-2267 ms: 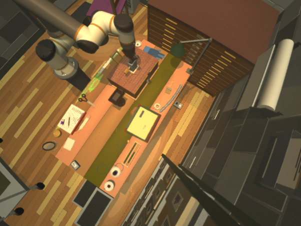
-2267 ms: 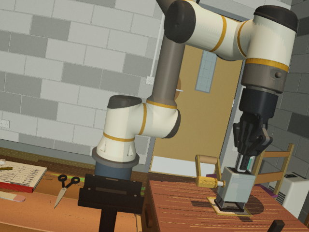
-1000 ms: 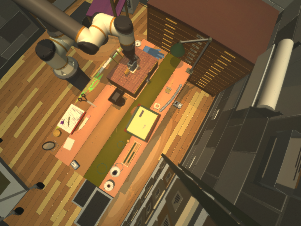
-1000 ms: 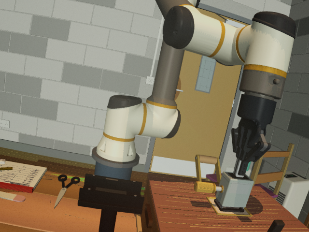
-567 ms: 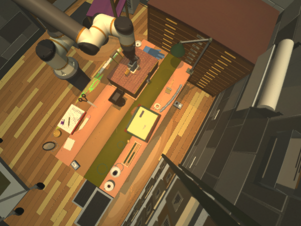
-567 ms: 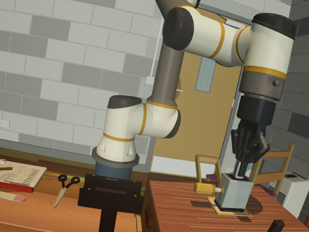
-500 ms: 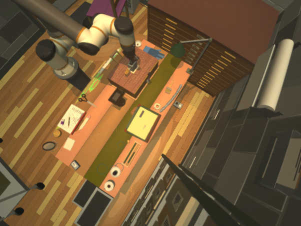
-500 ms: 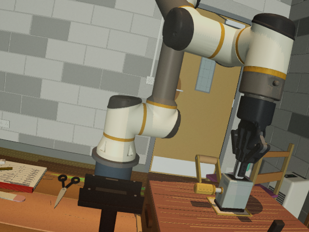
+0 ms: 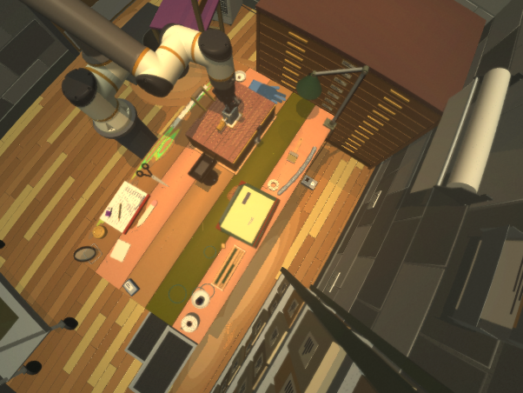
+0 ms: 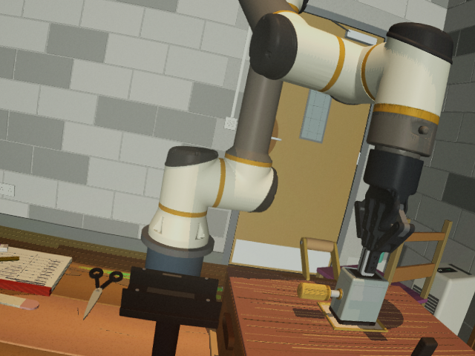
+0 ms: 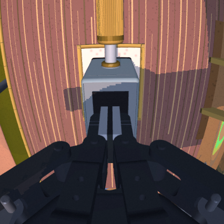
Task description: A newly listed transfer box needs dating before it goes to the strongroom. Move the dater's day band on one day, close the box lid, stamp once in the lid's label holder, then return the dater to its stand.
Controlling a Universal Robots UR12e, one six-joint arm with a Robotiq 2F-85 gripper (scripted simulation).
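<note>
My gripper [image 11: 110,123] is closed on the dater's thin dark upright grip, and its tips reach down into the dark slot on top of the dater [image 10: 358,299]. The dater [image 11: 110,86] is a grey block with a yellow knurled knob [image 10: 314,291] sticking out sideways. It stands upright in the brass-framed label holder [image 11: 110,56] on the closed reddish lid of the transfer box [image 9: 232,126]. The empty black stand [image 10: 170,297] sits on the bench just left of the box.
A yellow-topped box [image 9: 247,213] lies further along the green runner of the bench. Scissors [image 10: 98,285] and a ledger [image 9: 124,206] lie left of the stand. A desk lamp [image 9: 336,89] and a drawer cabinet [image 9: 360,78] stand on the far side.
</note>
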